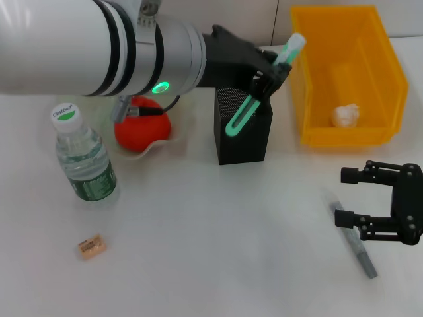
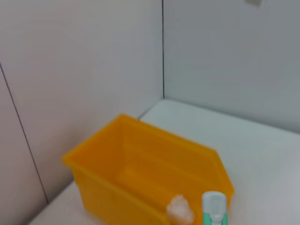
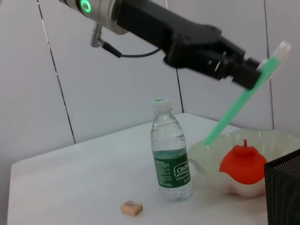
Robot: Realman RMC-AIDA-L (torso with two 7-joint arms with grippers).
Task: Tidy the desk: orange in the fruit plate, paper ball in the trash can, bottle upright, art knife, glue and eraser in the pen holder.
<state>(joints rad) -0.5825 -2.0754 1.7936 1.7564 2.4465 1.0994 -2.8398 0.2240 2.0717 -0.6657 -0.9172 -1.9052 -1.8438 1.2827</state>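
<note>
Green glue (image 1: pixel 254 98), left claw (image 1: pixel 269 74) clamped, tilts above pen holder (image 1: pixel 242 129) rim.

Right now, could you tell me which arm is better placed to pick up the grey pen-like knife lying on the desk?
The right: its tool hangs open just above the grey art knife, while the left tool is occupied, holding the green glue stick over the black mesh pen holder.

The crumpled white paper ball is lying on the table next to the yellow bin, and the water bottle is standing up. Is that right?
Not quite. The crumpled white paper ball is inside the yellow plastic bin, not on the table beside it; the head view shows it resting on the bin's floor. The rest holds: the clear water bottle with the green label is standing up.
</note>
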